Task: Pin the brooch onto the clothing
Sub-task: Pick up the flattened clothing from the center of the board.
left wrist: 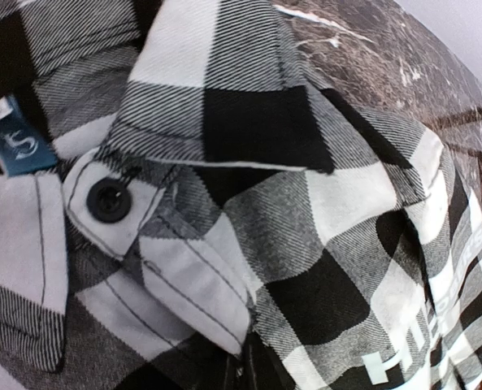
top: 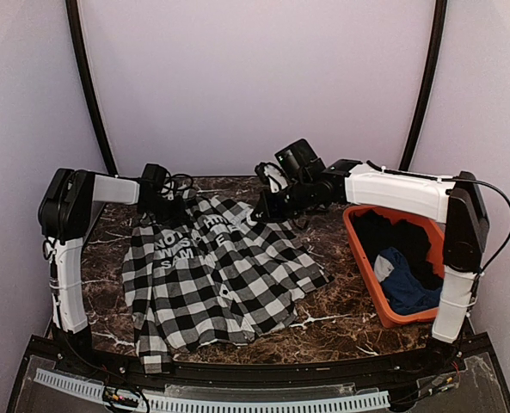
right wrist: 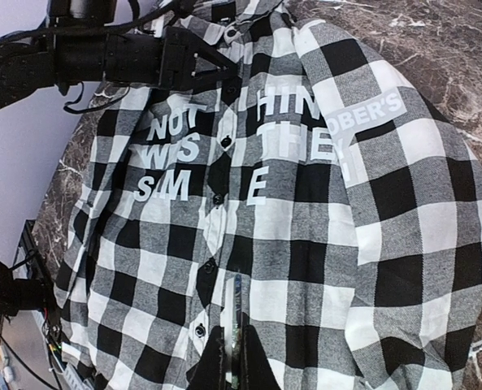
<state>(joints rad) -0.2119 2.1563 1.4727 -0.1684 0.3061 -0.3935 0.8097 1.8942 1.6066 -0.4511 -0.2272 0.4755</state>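
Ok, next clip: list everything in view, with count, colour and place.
checked flannel shirt: one, black-and-white with white lettering, spread on table centre-left
buttons: several, black, down its placket
neck label: one, blue, inside collar
bin: one, orange, table's right side
black clothing: a heap, in bin
blue garment: one, dark blue, in bin on the black clothing
table: one, brown marble, under everything
pin-like item: one, pale, held above shirt's placket
left gripper: one, black, at shirt collar
right gripper: one, black, shut on that item
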